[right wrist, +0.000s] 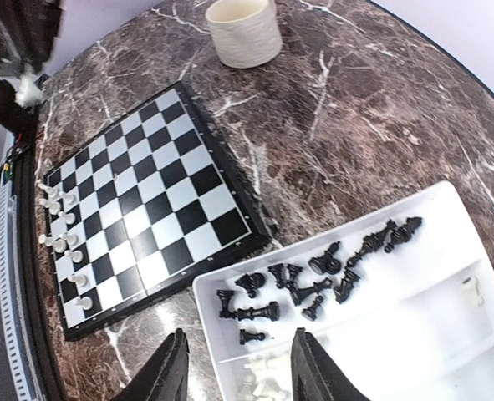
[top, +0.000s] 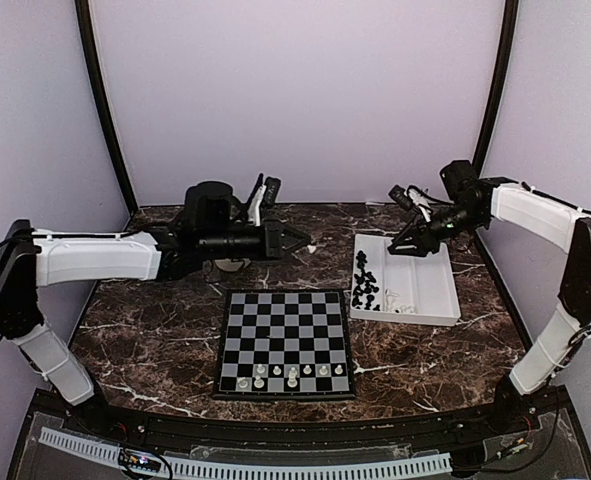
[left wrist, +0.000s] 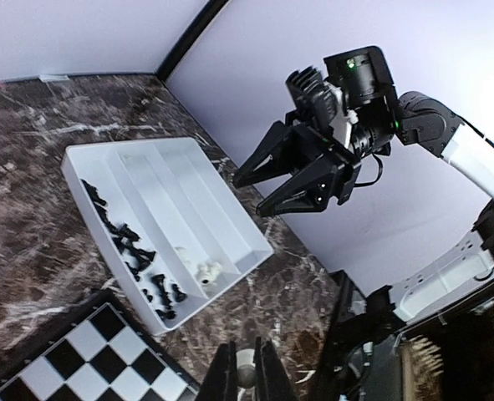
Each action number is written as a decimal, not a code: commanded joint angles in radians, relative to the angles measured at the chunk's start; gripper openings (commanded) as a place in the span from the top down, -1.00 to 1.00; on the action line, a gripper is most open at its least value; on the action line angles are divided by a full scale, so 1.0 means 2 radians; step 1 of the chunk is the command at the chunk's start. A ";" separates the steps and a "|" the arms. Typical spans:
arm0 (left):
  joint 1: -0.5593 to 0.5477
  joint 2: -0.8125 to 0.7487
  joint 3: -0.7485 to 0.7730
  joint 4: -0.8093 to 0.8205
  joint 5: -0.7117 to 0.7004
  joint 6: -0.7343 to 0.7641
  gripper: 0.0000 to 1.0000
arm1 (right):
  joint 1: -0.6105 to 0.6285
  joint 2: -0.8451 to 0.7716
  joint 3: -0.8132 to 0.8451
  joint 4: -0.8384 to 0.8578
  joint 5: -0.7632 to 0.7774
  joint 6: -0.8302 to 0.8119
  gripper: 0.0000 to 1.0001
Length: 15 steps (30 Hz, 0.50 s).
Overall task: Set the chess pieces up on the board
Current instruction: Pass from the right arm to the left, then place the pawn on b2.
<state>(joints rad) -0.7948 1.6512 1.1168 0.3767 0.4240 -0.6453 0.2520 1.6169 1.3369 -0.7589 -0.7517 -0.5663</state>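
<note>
Gripping a white piece [left wrist: 247, 378] in the shut left pincer [left wrist: 247, 355], beyond the board [top: 285, 330]; gaping empty with the right pincer [right wrist: 240, 355] over the tray [right wrist: 447, 217] of black pieces [right wrist: 313, 280]. Probably light, hard, slippery: pinch at the waist.

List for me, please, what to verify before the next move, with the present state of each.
1. Left gripper shut on a white piece: ok.
2. Right gripper open and empty: ok.
3. Right gripper above the tray: ok.
4. Free squares on the board: ok.
5. Black pieces on the board: not ok, all lie in the tray.
6. Which kind of white piece is held: cannot tell.
</note>
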 commanded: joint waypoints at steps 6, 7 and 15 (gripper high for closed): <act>-0.027 -0.171 -0.109 -0.278 -0.234 0.187 1.00 | -0.017 -0.021 -0.067 0.103 0.079 0.015 0.14; -0.034 -0.185 -0.124 -0.285 -0.244 0.188 1.00 | -0.017 -0.024 -0.071 0.108 0.083 0.015 0.13; -0.129 -0.202 -0.184 -0.330 -0.319 0.158 1.00 | -0.017 -0.018 -0.074 0.108 0.078 0.012 0.12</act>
<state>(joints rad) -0.9989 1.2724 0.7937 -0.2008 -0.1097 -0.3107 0.2207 1.6028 1.1946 -0.5766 -0.6041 -0.5407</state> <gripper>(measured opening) 0.077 0.439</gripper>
